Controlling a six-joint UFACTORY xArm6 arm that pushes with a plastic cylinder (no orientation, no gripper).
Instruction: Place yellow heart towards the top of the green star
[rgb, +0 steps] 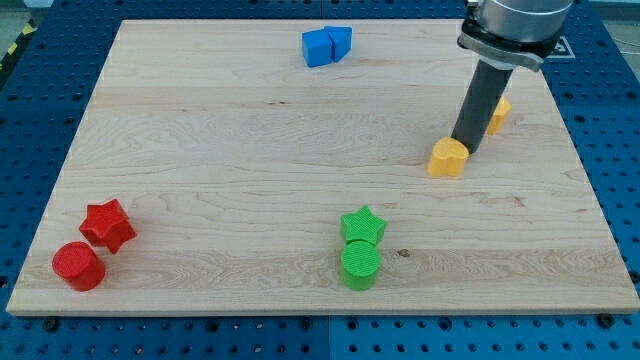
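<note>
Resting my tip (466, 148) against the yellow heart (448, 158) near the board's (250, 150) right edge; no gripper fitted. Green star (362, 225) sat well below-left, open wood between.

The yellow heart (448, 157) lay flat at the view's right, well apart from the green star (362, 224) near the bottom edge.
</note>
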